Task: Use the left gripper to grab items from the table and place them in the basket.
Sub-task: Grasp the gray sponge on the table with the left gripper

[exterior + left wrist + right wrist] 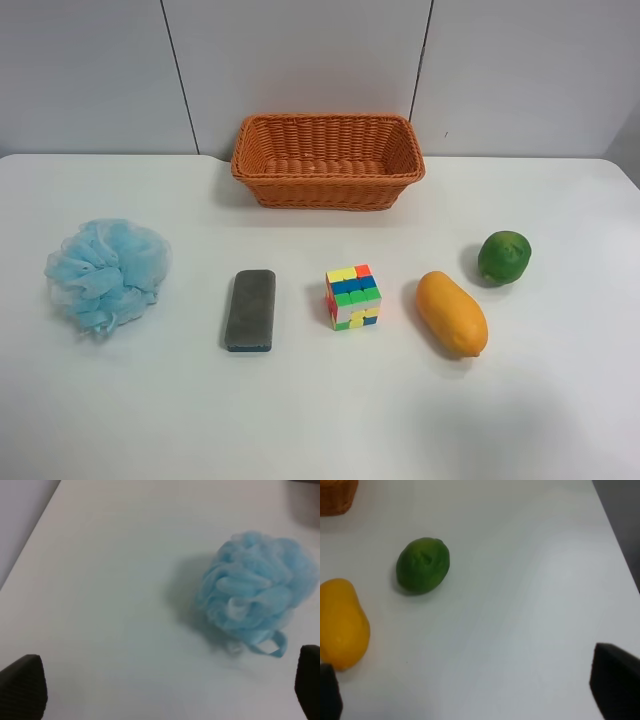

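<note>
1. Left gripper [165,690]: jaws wide apart, gripping nothing, over the table [320,430].
2. Light-blue puff [252,592]: ahead of those jaws, off-centre toward 1 finger, untouched. It lies near the tabletop edge at the exterior high view's left.
3. Eraser [250,310], puzzle cube [353,297], orange fruit [451,313] and green fruit [504,256]: 4 items in a row mid-table, none touching.
4. Basket [320,190]: by the far edge, centred.
5. Right gripper [472,687]: jaws apart, both fruits ahead of it.
</note>
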You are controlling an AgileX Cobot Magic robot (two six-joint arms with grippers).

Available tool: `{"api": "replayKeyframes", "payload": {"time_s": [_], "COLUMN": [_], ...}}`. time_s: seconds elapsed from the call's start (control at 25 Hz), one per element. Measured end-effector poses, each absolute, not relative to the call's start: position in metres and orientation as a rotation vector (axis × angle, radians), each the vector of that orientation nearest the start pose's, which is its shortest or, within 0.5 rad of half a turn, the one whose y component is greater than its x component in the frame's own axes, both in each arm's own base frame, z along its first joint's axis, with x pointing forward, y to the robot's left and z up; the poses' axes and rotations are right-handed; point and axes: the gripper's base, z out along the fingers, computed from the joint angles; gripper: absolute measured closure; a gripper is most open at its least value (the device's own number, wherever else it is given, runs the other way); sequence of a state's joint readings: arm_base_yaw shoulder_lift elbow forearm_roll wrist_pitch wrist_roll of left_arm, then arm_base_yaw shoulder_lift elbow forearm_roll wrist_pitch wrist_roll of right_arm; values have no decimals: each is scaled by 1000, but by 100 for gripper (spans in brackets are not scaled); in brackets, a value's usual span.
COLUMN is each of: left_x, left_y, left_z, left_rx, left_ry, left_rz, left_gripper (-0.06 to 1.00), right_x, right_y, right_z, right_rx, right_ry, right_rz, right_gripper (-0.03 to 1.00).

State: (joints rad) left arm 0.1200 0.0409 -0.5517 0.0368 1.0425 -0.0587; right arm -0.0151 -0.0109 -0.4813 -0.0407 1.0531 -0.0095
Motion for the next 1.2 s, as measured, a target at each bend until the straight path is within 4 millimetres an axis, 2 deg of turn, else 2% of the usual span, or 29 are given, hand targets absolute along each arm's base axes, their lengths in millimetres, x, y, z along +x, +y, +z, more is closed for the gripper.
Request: {"api": "replayKeyframes", "payload": {"time_s": [0.16,0.36,0.52,0.68,0.84,1.04,1.2], "left_x": [22,93,156,208,240,259,267], "left_y": [4,8,1,-30,-72,-117,-139], "left_z": [324,347,345,324,288,234,196], "left_rx": [-186,-185,-162,-12,68,139,148], "left_ry": [2079,2303,2442,2487,2570,2751,2842], "left_rz": [53,-14,-148,-228,-309,-342,-361], "left_gripper": [-5,-5,-5,-5,-5,-5,-5], "right_x": [-4,-4,-4,-4,-4,-4,-4], "right_y": [-3,-3,-3,-3,-3,-3,-3], "right_z": [273,273,273,273,273,273,273], "right_rx": [7,7,7,7,7,7,7], "right_ry": [2044,2044,2044,2044,2044,2044,2044], "right_rz": [-64,-64,-64,-64,-65,-65,-65], "right_gripper": [-3,-3,-3,-3,-3,-3,-3]}}
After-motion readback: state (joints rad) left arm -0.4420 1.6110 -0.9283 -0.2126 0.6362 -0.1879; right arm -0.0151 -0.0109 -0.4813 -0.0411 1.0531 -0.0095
